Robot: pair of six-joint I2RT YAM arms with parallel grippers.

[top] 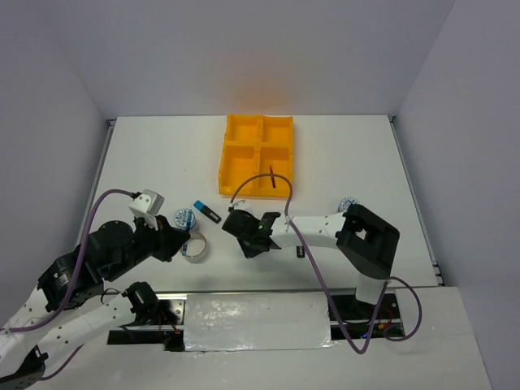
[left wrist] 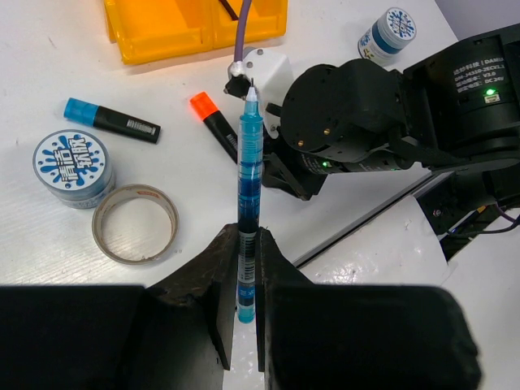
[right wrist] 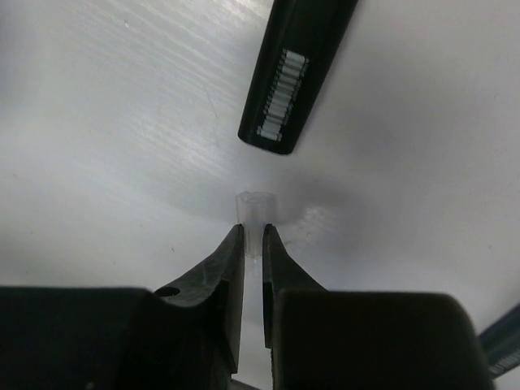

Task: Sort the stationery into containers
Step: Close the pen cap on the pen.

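The left gripper [left wrist: 248, 244] jaws clamp a thin translucent teal plastic pen [left wrist: 250, 154], white-tipped; the right gripper [right wrist: 253, 233] jaws pinch a small clear plastic stub [right wrist: 255, 205].

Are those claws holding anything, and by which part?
The left gripper pinches the teal pen near one end. The right gripper pinches a small clear piece, unidentifiable.
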